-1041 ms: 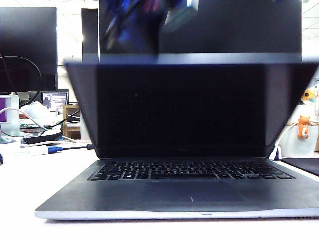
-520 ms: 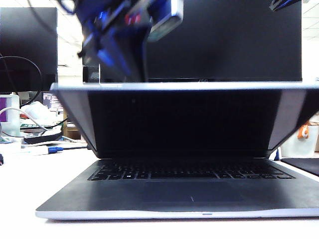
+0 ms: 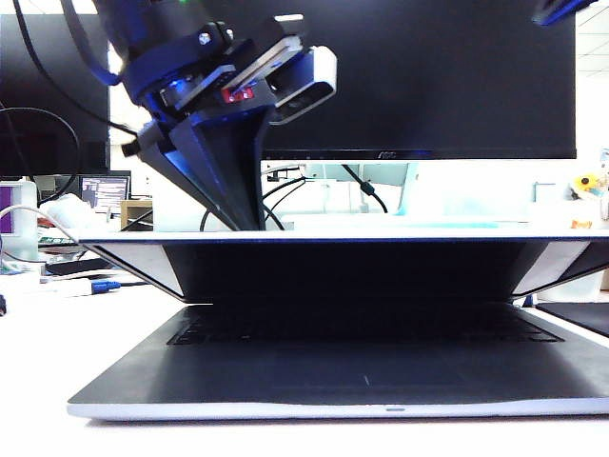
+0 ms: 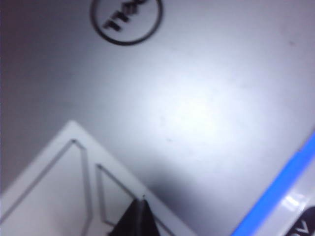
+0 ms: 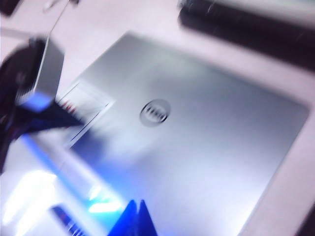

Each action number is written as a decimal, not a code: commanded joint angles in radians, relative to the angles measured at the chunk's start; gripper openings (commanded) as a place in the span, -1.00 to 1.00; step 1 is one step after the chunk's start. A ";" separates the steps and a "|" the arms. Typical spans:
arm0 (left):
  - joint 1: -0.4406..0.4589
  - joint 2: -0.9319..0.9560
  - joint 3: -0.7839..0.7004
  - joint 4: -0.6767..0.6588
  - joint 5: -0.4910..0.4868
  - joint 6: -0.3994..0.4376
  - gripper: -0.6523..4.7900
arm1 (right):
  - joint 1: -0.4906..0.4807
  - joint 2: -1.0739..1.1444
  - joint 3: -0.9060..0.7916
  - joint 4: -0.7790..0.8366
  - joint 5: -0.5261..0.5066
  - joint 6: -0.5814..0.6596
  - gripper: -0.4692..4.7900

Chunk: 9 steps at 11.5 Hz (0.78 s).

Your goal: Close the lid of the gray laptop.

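One wide gap remains between the lid (image 3: 333, 231) and the gray laptop (image 3: 362, 376), which sits along the surface's (image 3: 38, 362) near edge. The lid looks stiff, thin and slick; push near its free edge, not grip. The left end effector (image 3: 245, 221), fingers together, touches it by the sticker (image 4: 54, 187). The right end effector (image 5: 134, 216) hovers above, apparently closed.

We see the low silver-gray lid (image 3: 324, 233) shadowing the gray laptop's (image 3: 362, 376) black keyboard. The left gripper's (image 4: 140, 219) black fingers are cropped; the right gripper's (image 5: 135, 216) view is motion-blurred.
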 commanded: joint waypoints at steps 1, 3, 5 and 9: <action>-0.010 -0.039 -0.055 0.093 -0.003 -0.033 -0.78 | 0.001 -0.003 0.002 -0.057 -0.170 -0.056 -0.83; -0.010 -0.097 -0.164 0.174 -0.015 -0.077 -0.78 | 0.002 -0.003 0.002 -0.067 -0.279 -0.068 -0.83; -0.010 -0.141 -0.245 0.192 -0.040 -0.083 -0.78 | 0.007 -0.003 0.002 -0.084 -0.323 -0.086 -0.83; -0.016 -0.235 -0.388 0.315 -0.078 -0.142 -0.78 | 0.007 -0.003 -0.035 -0.105 -0.343 -0.132 -0.83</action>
